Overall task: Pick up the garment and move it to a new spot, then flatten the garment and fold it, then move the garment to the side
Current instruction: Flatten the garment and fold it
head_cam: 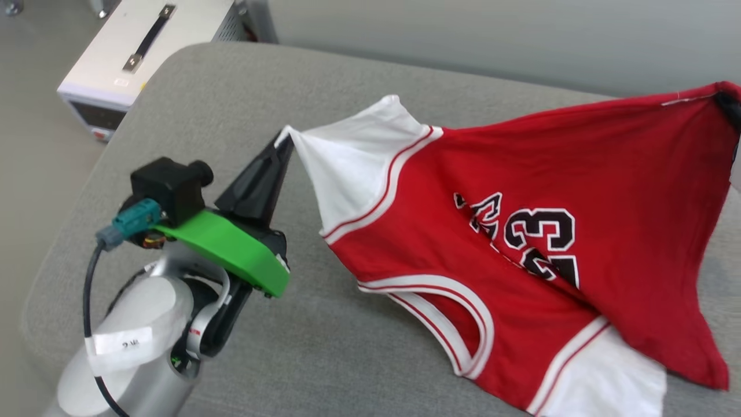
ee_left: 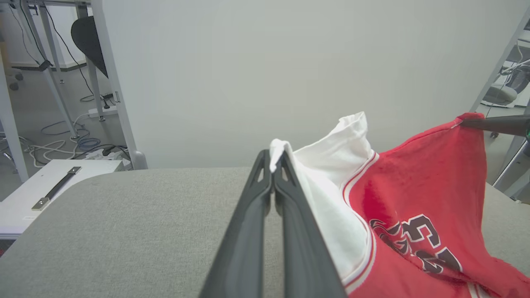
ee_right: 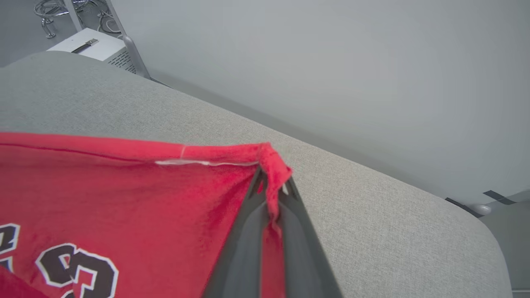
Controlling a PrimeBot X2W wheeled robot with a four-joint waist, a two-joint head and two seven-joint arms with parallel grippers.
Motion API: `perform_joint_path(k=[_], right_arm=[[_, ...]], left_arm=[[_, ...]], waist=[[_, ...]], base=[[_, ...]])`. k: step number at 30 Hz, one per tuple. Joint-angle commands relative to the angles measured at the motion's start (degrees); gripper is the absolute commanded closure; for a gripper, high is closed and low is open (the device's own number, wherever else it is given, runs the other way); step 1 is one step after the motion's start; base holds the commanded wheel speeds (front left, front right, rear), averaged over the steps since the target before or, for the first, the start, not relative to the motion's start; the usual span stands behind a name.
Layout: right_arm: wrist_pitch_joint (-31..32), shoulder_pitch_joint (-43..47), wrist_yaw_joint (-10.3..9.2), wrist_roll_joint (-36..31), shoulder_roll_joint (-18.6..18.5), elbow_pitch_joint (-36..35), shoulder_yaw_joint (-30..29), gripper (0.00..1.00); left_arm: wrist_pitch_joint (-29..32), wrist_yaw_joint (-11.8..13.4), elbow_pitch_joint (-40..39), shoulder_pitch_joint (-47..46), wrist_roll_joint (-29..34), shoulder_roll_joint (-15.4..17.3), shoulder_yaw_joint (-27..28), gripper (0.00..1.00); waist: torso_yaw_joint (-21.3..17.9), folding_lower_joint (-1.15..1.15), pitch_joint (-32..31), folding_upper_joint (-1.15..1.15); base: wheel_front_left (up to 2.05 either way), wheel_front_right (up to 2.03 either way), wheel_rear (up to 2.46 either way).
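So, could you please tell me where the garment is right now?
Head view, centre-right: the garment stretches over the grey surface, held by the left tool and right tool.

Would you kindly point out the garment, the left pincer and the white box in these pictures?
garment [head_cam: 417, 231]: head view, red chest cloth beside the lettering.
left pincer [ee_left: 273, 159]: left wrist view, midway between its closed fingertips.
white box [head_cam: 185, 40]: head view, bare lid beside the handle.
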Motion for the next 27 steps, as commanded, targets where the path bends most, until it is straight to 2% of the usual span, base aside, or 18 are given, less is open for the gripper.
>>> perform_joint_path(k=[1,11,19,27], right_arm=[[-1.44,0.94,-0.05,0.84,-0.06,-0.56,0.03,1.00],[-7.30,2.92,-0.05,1.62,-0.24,-6.68,-1.80,1.00],[-7.73,3.53,-0.05,0.78,-0.24,-13.82,-5.15,1.00],[-7.10,4.83,-0.05,-0.37,2.14,-20.34,-10.48,1.00]], left_arm=[[0.19,0.67,-0.61,-1.73,0.65,0.72,0.55,1.00],[0.47,4.03,-4.14,-6.52,2.58,2.29,4.12,1.00],[-0.54,6.23,-8.35,-12.90,5.17,2.59,6.91,1.00],[0.19,7.10,-11.86,-17.74,7.25,3.70,8.08,1.00]], waist=[[-4.24,0.00,-4.38,0.00],[-8.85,0.00,-8.97,0.00],[-11.18,0.00,-9.31,0.00],[-12.48,0.00,-7.69,0.00]], base=[[0.00,0.00,0.00],[0.00,0.00,0.00],[0.00,0.00,0.00],[0.00,0.00,0.00]])
